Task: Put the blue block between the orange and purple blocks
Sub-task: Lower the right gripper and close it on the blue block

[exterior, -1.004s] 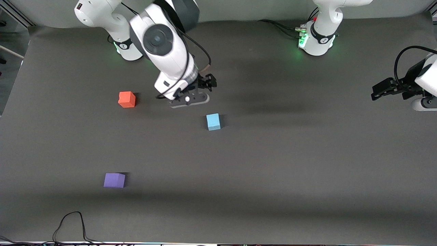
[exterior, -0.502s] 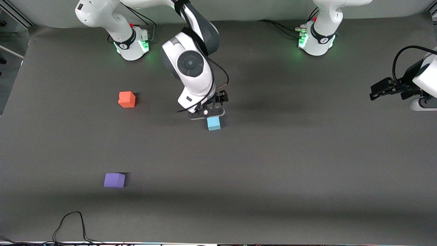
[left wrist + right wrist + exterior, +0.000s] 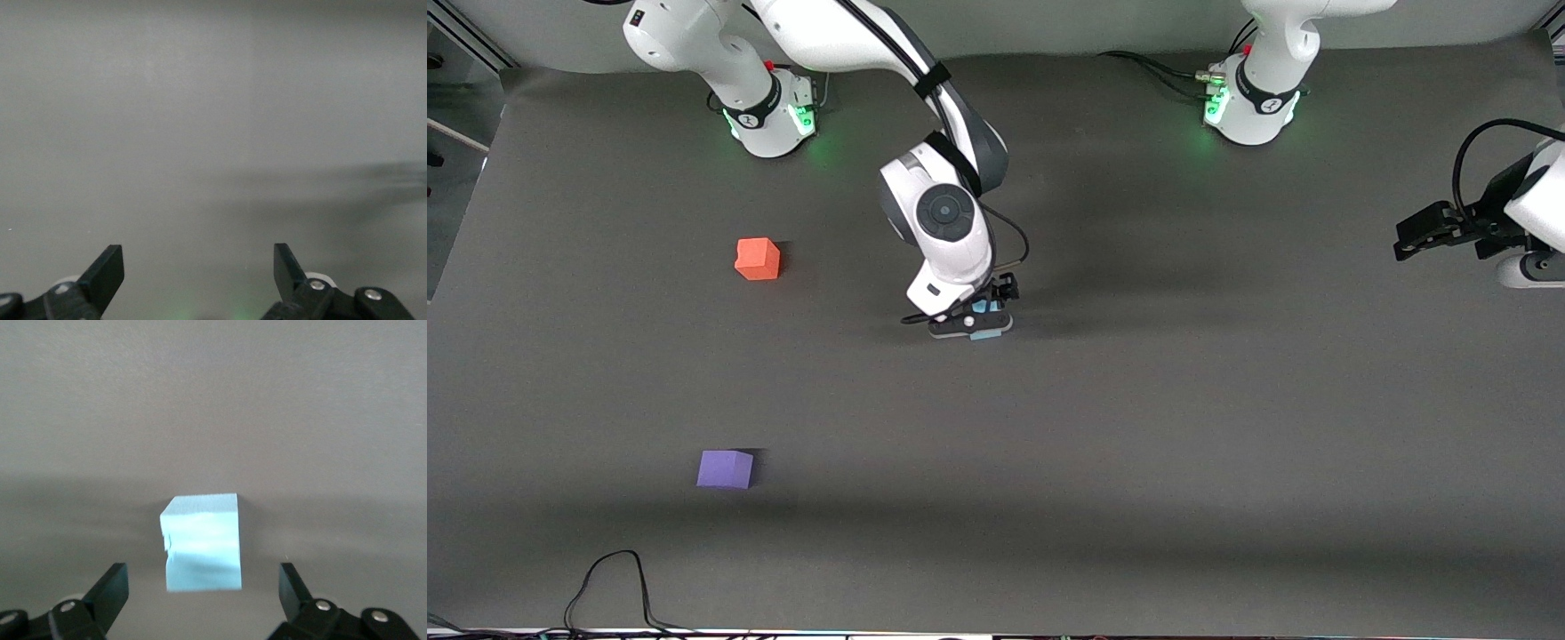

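Note:
The blue block point(image 3: 987, 336) lies mid-table, mostly covered in the front view by my right gripper point(image 3: 971, 324), which hangs low right over it. In the right wrist view the block point(image 3: 203, 543) sits just ahead of the open right gripper point(image 3: 201, 572), with space on both sides and no finger touching it. The orange block point(image 3: 758, 259) rests toward the right arm's end of the table. The purple block point(image 3: 725, 468) lies nearer the front camera than the orange one. My left gripper point(image 3: 1409, 242) waits open and empty at the left arm's end point(image 3: 199, 257).
A black cable point(image 3: 614, 578) loops on the table's edge nearest the front camera. The two arm bases point(image 3: 769, 111) point(image 3: 1254, 98) stand along the edge farthest from the camera. A wide bare stretch of dark mat point(image 3: 1138, 444) separates the blocks.
My right arm has swung toward the front camera and come down over the blue block, still open. The left arm and all three blocks have stayed put.

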{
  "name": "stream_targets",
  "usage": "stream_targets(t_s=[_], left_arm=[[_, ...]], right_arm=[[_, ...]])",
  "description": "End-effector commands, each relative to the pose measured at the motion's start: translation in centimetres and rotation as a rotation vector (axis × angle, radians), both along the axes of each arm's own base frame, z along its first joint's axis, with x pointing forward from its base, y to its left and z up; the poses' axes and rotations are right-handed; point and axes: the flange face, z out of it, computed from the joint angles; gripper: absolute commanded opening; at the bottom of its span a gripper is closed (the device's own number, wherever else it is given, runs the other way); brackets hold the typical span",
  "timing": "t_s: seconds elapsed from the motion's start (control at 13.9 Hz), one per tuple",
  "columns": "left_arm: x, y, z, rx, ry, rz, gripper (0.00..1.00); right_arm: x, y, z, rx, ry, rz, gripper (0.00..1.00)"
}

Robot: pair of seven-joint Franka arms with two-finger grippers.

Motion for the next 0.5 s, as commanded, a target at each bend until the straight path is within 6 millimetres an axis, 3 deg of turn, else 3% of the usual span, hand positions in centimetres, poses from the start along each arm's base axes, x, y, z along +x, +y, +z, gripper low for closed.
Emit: stream_targets(t_s=[0.0, 0.36, 0.43], left_arm=[[-0.5, 0.0, 0.8, 0.033, -0.006, -0.026, 1.00], [-0.5, 0.3, 0.8, 0.036, -0.002, -0.068, 1.00], [-0.5, 0.2, 0.7, 0.035, 0.001, -0.055, 1.00]], right_arm=[[-0.5, 0.8, -2.9, 0.021, -0.013, 0.006, 1.00], [-0.4, 1.0, -4.3, 0.020, -0.033, 0.005, 1.00], [-0.9, 1.4, -4.3, 0.020, -0.033, 0.006, 0.94]])
